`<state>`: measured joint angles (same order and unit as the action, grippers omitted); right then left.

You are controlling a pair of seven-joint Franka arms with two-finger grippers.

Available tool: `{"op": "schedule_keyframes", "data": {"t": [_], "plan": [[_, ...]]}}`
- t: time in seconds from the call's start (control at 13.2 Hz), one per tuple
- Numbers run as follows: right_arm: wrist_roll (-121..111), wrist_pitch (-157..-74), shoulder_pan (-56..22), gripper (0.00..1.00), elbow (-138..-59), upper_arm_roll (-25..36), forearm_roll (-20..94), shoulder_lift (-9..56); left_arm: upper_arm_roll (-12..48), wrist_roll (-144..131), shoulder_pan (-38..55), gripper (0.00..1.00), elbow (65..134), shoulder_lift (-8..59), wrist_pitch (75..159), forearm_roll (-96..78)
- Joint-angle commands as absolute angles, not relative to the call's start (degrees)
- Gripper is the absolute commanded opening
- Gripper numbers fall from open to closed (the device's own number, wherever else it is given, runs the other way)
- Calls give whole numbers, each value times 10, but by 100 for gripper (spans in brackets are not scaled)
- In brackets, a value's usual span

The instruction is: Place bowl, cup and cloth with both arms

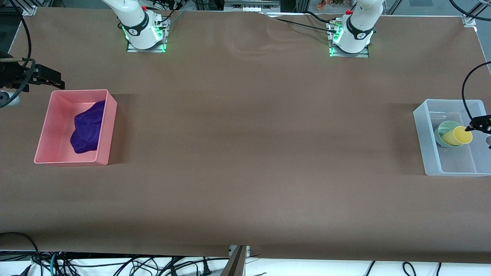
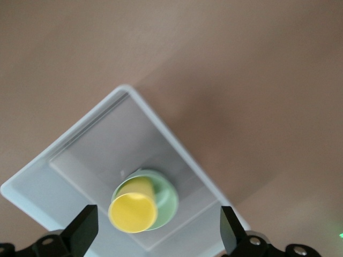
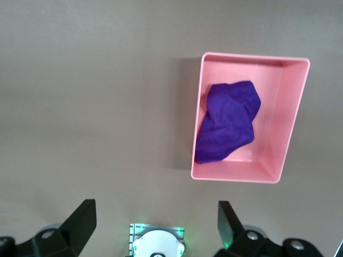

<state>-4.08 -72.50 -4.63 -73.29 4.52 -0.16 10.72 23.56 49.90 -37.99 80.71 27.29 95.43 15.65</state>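
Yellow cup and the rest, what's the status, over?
Both grippers open: left gripper over clear bin, right gripper by pink bin. Yellow plastic cup in mint-green bowl; purple cloth binned. Nothing obstructing.

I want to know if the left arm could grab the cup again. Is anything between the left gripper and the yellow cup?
Nothing visible blocks it. The left gripper hangs open over the clear bin, and the cup lies tilted in the bowl right below, its mouth facing up toward the gripper. Only air shows between the fingers and the cup.
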Motion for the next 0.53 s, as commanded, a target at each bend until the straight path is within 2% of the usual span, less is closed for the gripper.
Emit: {"op": "schedule_keyframes", "data": {"t": [0.0,0.15,0.3,0.38,0.46], "plan": [[-28,-719,-42,100,-745,46,-10,99,313,353,-379,100,800,251,892,152],[-30,-719,-42,100,-744,47,-19,100,377,223,-379,100,800,248,860,152],[-30,-722,-41,100,-743,47,-20,102,402,149,-371,100,807,230,848,151],[-30,-723,-41,100,-743,47,-19,103,387,129,-328,100,813,210,846,146],[-30,-723,-41,100,-742,47,-20,104,327,123,-275,100,814,181,846,127]]}}
